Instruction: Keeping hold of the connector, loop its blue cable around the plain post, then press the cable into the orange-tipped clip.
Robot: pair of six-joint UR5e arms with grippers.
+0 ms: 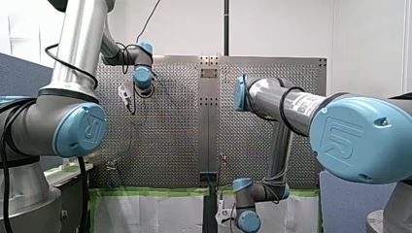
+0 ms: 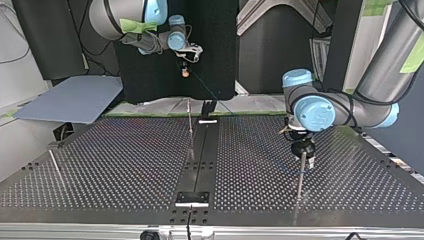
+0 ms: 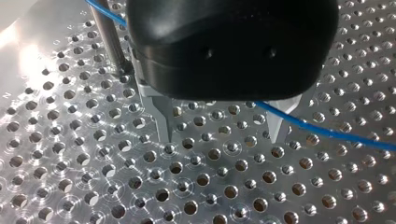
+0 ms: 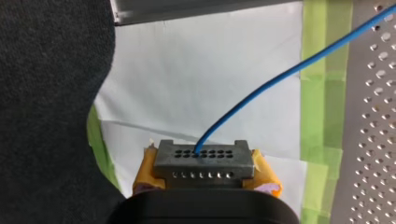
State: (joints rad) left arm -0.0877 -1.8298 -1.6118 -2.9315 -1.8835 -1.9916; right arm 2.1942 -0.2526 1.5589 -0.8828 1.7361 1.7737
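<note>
Close in, my right gripper (image 4: 205,173) pinches one grey connector (image 4: 204,161) between two yellow pads (image 4: 145,170); its single blue cable (image 4: 261,86) runs ahead. Farther off, my left gripper (image 3: 219,130) holds its two metal fingers (image 3: 162,116) spread, one plain post (image 3: 108,37) beside them

At your top view's left, my right gripper (image 2: 185,70) hangs behind the table (image 2: 125,165), gripping the connector (image 4: 204,161); my left gripper (image 2: 305,159) stands at the right, just beside a post (image 2: 300,182).
</note>
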